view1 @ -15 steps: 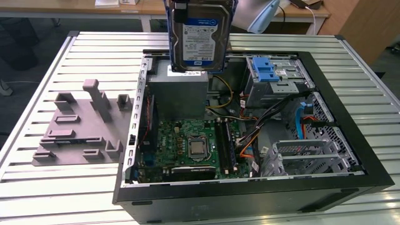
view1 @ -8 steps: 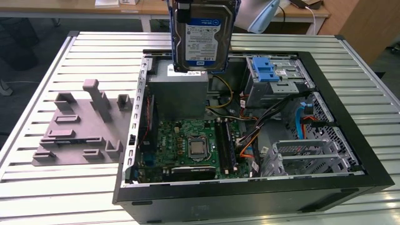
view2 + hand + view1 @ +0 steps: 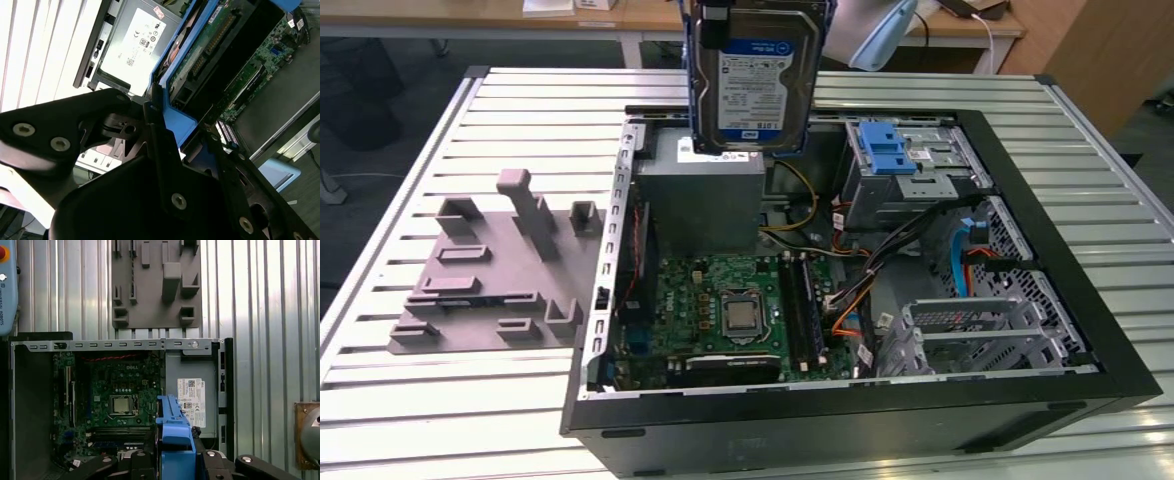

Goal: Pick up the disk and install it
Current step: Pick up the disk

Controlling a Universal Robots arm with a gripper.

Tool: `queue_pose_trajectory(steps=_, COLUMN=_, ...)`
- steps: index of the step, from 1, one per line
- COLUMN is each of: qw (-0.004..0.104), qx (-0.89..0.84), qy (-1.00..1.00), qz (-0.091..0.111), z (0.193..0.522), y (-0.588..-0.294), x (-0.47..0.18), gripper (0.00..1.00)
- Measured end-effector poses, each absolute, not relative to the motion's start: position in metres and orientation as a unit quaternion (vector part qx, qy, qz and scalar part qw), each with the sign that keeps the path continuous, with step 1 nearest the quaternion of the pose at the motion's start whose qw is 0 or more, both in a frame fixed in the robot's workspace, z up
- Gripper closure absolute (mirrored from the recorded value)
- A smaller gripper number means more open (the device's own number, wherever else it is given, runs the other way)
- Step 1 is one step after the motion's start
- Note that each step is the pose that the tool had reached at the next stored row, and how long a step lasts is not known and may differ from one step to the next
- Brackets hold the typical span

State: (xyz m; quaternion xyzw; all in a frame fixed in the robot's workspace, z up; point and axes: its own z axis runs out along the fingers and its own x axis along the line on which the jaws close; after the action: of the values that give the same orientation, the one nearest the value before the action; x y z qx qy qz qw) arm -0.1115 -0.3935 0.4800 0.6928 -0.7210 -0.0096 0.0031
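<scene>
The gripper (image 3: 175, 462) is pinching the disk (image 3: 757, 75) by its blue frame, with its black jaws closed against the frame's two sides in both wrist views. The disk hangs upright below the gripper, clear of everything, with its blue-and-white label turned toward the exterior view. It is above the far edge of the open computer case (image 3: 1067, 400), directly over the grey metal box (image 3: 700, 200). The case lies on the slatted table (image 3: 480, 420), beside a grey holder plate (image 3: 494, 280) near the table's edge at the exterior view's left.
</scene>
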Motion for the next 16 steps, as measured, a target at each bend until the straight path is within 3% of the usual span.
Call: queue_pose_trajectory(steps=16, qw=0.003, qx=0.686, qy=-0.727, qz=-0.01, z=0.48, y=-0.405, x=-0.101, gripper=0.63)
